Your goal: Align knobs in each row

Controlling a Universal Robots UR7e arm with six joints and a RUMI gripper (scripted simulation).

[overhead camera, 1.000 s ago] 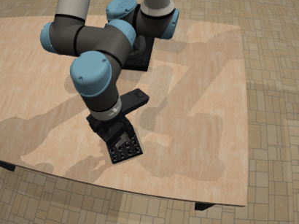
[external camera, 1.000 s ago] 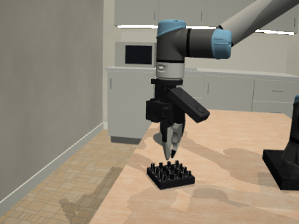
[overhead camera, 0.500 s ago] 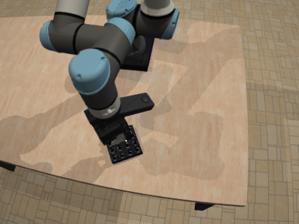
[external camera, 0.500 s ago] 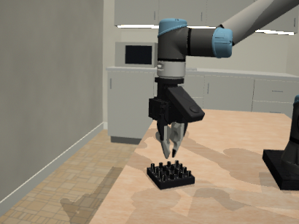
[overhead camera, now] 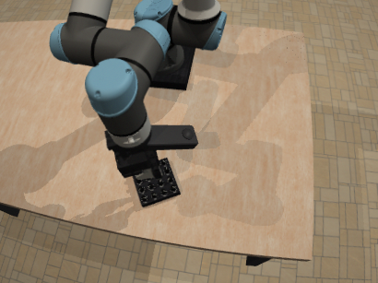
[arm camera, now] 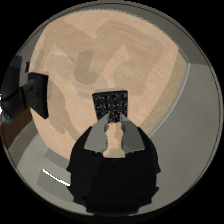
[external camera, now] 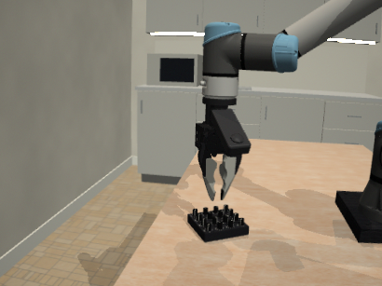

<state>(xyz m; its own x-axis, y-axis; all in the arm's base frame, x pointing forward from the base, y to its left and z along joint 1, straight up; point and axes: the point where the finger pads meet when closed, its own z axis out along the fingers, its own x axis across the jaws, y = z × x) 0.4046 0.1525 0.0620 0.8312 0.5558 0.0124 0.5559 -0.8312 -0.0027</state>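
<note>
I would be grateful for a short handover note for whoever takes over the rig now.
Gripper: above the knob box, jaws nearly closed with a narrow gap, nothing between them.
Knob box: flat on the table, knobs upright.
Done: cannot tell; the marks are too small to read.
Left: check each row up close, turn any odd knob to match, leave the others.

no lettering, numbers or brand names are readable anywhere here.
</note>
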